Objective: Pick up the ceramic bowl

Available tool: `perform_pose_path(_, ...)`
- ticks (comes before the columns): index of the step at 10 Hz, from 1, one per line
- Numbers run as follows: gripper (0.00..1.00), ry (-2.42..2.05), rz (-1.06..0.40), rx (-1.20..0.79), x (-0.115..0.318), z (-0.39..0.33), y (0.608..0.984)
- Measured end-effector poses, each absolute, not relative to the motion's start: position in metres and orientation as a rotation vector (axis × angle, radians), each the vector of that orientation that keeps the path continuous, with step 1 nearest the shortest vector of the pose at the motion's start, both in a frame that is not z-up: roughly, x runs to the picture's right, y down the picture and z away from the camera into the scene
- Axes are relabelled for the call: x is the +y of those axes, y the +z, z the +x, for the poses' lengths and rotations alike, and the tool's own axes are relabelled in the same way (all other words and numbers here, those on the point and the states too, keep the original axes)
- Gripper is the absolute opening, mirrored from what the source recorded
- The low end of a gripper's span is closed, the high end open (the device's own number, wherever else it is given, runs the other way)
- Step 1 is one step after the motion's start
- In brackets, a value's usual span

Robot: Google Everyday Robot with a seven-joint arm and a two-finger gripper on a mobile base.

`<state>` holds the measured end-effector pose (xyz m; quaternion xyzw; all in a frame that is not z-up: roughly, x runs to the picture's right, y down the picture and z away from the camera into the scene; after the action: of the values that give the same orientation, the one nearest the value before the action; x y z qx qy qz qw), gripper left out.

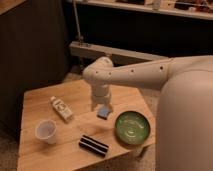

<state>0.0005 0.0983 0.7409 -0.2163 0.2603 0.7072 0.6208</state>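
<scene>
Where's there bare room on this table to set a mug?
Bare wood: the table's back-left corner behind the bottle, and the front-left corner by the cup. Crowded: around the end effector by the blue pad, near the ceramic bowl and black bar.
</scene>
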Motion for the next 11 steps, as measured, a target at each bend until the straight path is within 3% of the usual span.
perform_pose_path(2, 0.65, 1.693, -0.455, 0.61, 0.101, 0.042, 0.736)
perform_pose_path(7, 0.65, 1.688, -0.464, 0.613, 0.103, 0.037, 0.738)
perform_pose_path(11, 0.65, 1.73, -0.377, 0.704, 0.121, 0.062, 0.764)
